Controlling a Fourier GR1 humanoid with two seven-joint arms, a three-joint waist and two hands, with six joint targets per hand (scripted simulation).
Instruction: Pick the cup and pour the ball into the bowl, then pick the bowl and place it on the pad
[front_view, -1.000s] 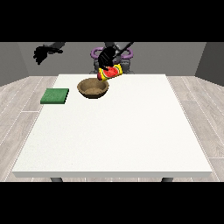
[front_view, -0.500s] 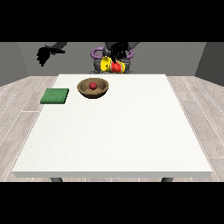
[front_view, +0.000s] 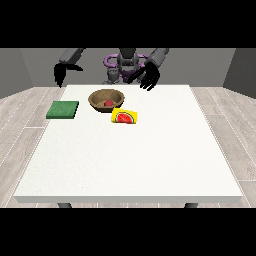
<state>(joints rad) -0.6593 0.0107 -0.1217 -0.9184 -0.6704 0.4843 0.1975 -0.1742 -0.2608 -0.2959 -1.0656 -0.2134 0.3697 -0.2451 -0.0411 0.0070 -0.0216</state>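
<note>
A yellow cup with a red watermelon picture lies on its side on the white table, just in front and to the right of the brown wooden bowl. A red ball rests inside the bowl. The green pad lies flat to the bowl's left. The hand at the view's right hangs above the table's far edge, behind and to the right of the bowl, fingers spread and holding nothing. The hand at the view's left hovers high beyond the pad, fingers hanging down.
The robot's torso stands behind the table's far edge. The wide white table stretches toward the camera, with grey plank floor around it.
The hand at the view's right has let go of the cup, which now lies on the table beside the bowl. The ball, poured in half a second ago, still sits in the bowl.
</note>
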